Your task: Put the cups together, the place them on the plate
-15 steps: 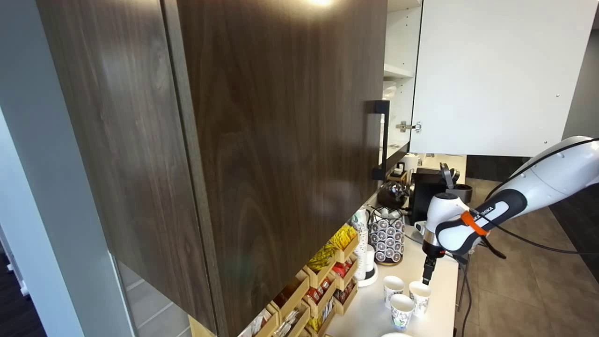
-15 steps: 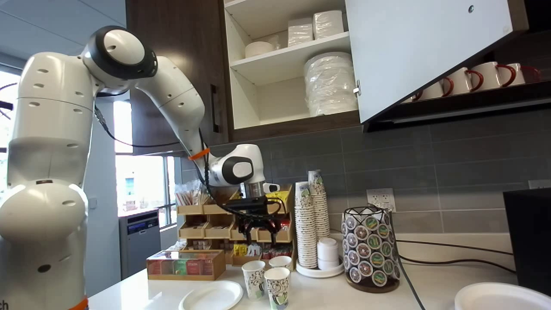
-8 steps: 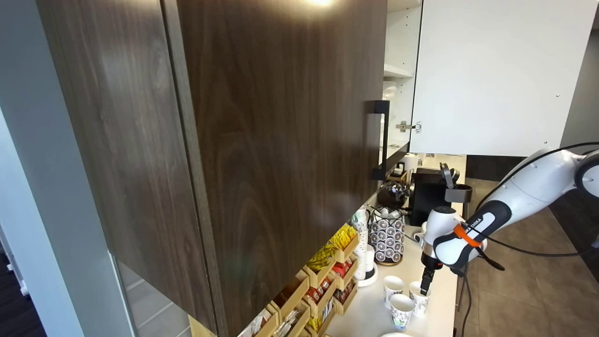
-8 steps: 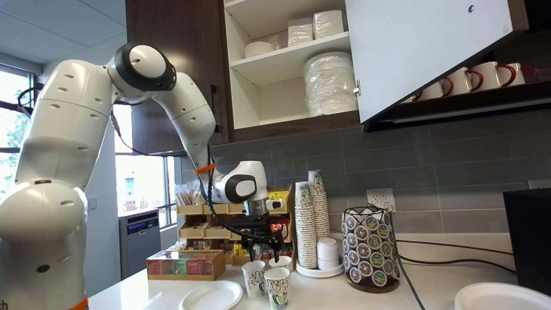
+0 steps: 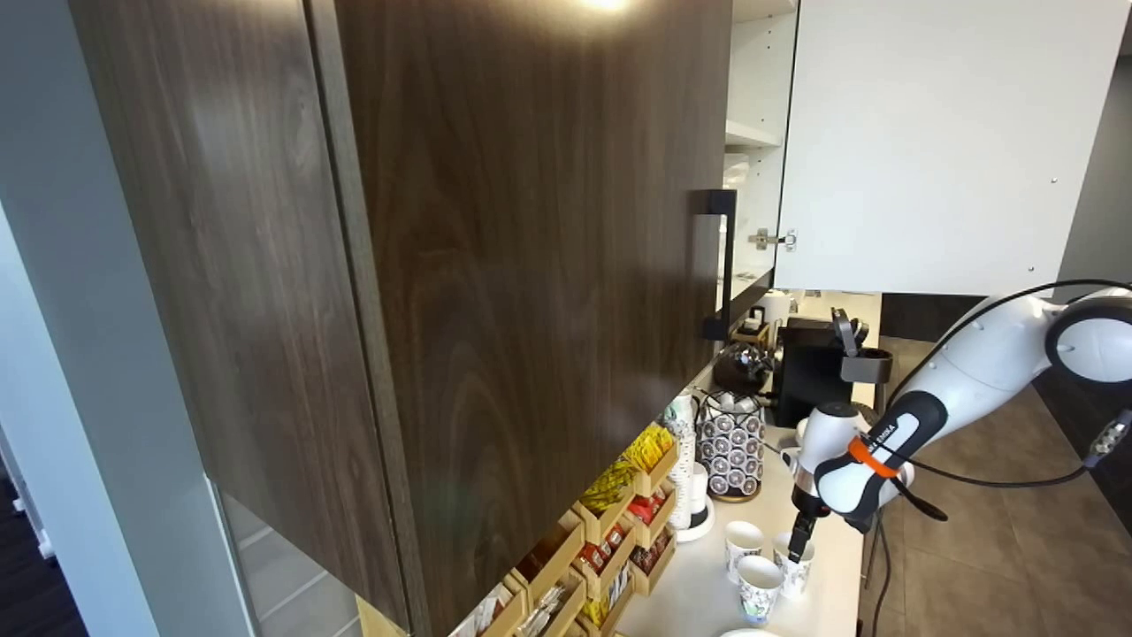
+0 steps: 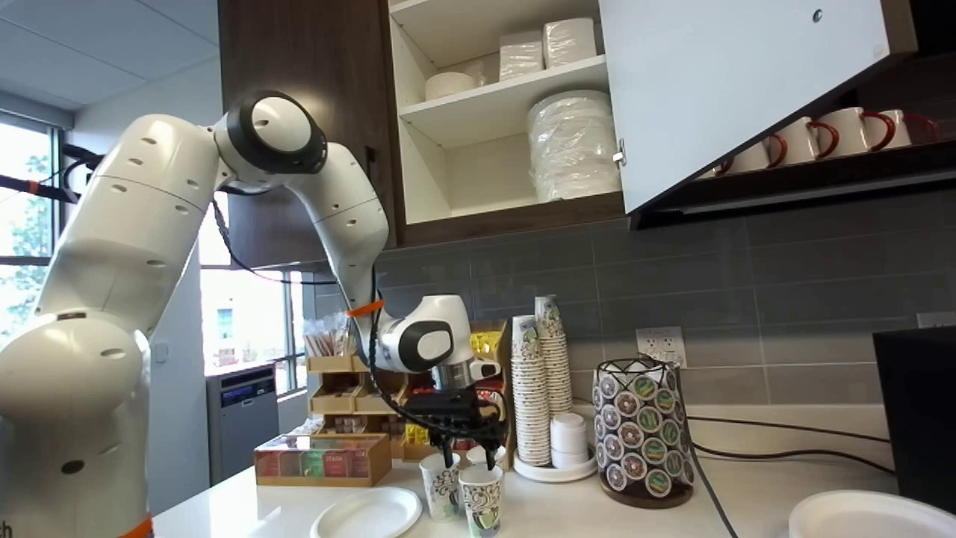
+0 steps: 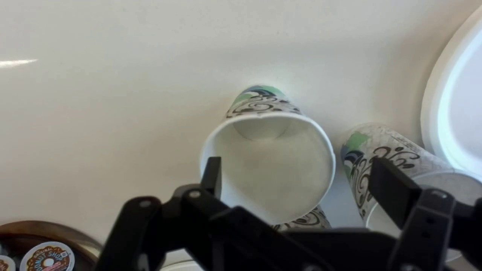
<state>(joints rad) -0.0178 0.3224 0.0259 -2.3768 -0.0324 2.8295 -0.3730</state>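
Three white paper cups with a dark swirl pattern stand apart and upright: the front cup (image 6: 482, 502), the left cup (image 6: 441, 489) and the back cup (image 6: 496, 457), which is partly hidden. The white plate (image 6: 367, 515) lies left of them. My gripper (image 6: 469, 462) is open and empty, pointing down at the cup mouths. In the wrist view the front cup (image 7: 269, 169) lies between the fingers; one finger overlaps its rim, the other overlaps the left cup (image 7: 380, 158). I cannot tell whether the fingers touch. The plate (image 7: 433, 109) is at the right edge there.
Tall stacks of cups (image 6: 530, 403) stand on a white tray behind. A coffee pod carousel (image 6: 644, 437) is at the right, another plate (image 6: 874, 515) at the right front. A tea box (image 6: 323, 462) and snack rack (image 6: 355, 385) are at the back left.
My gripper has come down to the cup mouths. It stays open. The cups and plate have not moved.
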